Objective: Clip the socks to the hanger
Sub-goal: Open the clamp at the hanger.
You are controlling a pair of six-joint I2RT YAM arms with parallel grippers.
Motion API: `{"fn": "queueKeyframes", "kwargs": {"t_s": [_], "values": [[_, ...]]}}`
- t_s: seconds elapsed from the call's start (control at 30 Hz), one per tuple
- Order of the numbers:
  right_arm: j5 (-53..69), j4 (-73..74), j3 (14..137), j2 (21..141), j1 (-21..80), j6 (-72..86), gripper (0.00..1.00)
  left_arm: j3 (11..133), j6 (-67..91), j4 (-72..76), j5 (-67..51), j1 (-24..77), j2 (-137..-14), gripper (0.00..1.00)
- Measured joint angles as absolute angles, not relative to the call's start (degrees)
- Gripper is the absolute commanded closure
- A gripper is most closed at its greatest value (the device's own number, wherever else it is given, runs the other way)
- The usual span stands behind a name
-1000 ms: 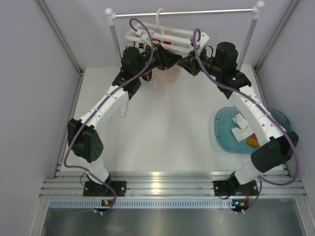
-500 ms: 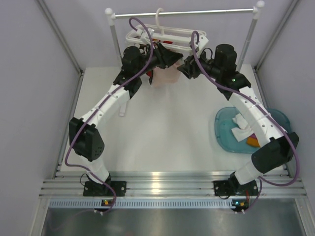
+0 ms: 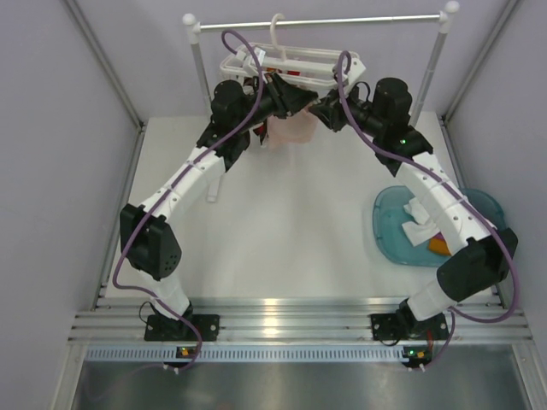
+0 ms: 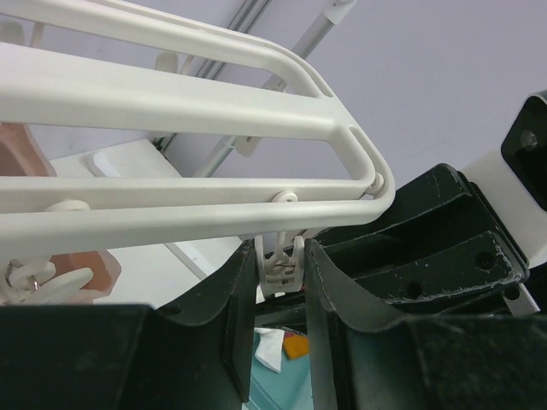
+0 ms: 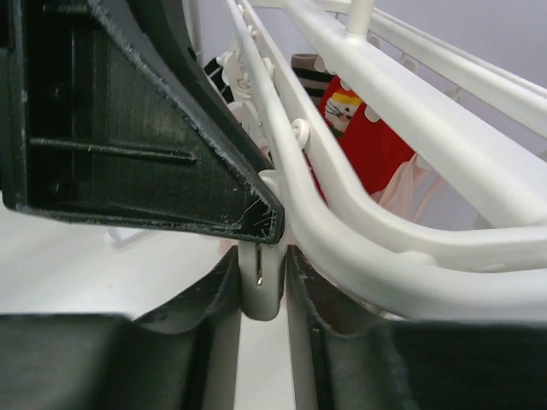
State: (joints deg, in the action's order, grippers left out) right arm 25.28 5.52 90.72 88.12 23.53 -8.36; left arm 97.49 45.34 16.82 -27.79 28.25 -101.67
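Two arms meet at one hanger on the rail above your table. You have the left jaws closed on one white clip, the right jaws pinching the same clip. Three hang clipped: one pink sock, one red sock, one striped sock.

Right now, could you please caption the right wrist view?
Right hand pinches a hanger clip; red sock hangs behind.

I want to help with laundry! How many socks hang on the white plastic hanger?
3: a red fabric sock, a dark striped sock beside it, a pale pink sock dangling lower. Others may be hidden.
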Motion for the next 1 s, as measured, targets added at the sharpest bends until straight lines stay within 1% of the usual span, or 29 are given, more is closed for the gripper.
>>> {"fn": "queueKeyframes", "kwargs": {"t_s": [0.07, 0.1, 0.13, 0.2, 0.23, 0.27, 0.37, 0.43, 0.77, 0.8, 0.93, 0.97, 1.0], "values": [[25.43, 5.39, 90.72, 88.12, 23.59, -8.88, 1.0, 97.49, 45.56, 16.8, -27.38, 28.23, -101.67, 1.0], [25.5, 5.37, 90.72, 88.12, 23.59, -9.15, 1.0, 97.49, 45.65, 16.8, -27.31, 28.21, -101.69, 1.0], [25.5, 5.39, 90.72, 88.12, 23.59, -9.39, 1.0, 97.49, 45.74, 16.73, -27.27, 28.21, -101.69, 0.9], [25.56, 5.41, 90.72, 88.12, 23.59, -9.96, 1.0, 97.49, 45.76, 16.73, -27.14, 28.23, -101.69, 0.75], [25.54, 5.41, 90.72, 88.12, 23.59, -10.11, 1.0, 97.49, 45.69, 16.73, -27.09, 28.23, -101.69, 0.69], [25.56, 5.41, 90.72, 88.09, 23.59, -10.39, 1.0, 97.49, 45.43, 16.73, -27.05, 28.23, -101.69, 0.59], [25.71, 5.52, 90.63, 87.85, 23.59, -10.55, 1.0, 97.49, 44.36, 16.71, -26.5, 28.25, -101.69, 0.54], [25.74, 5.56, 90.39, 87.48, 23.59, -10.87, 1.0, 97.51, 43.64, 16.71, -26.13, 28.27, -101.67, 0.53], [26.04, 5.58, 90.37, 87.29, 23.59, -11.42, 1.0, 98.1, 41.36, 16.86, -24.53, 28.62, -101.67, 0.53], [26.06, 5.58, 90.35, 87.26, 23.59, -11.44, 1.0, 98.15, 41.36, 16.95, -24.53, 28.62, -101.67, 0.55], [26.04, 5.45, 90.08, 87.11, 23.59, -11.49, 1.0, 98.3, 41.5, 17.26, -24.84, 28.75, -101.67, 0.65], [25.98, 5.43, 90.0, 87.05, 23.59, -11.51, 1.0, 98.32, 41.54, 17.3, -24.86, 28.8, -101.67, 0.72], [25.93, 5.45, 89.97, 87.05, 23.59, -11.57, 1.0, 98.32, 41.78, 17.34, -24.84, 28.84, -101.67, 0.76]]}}
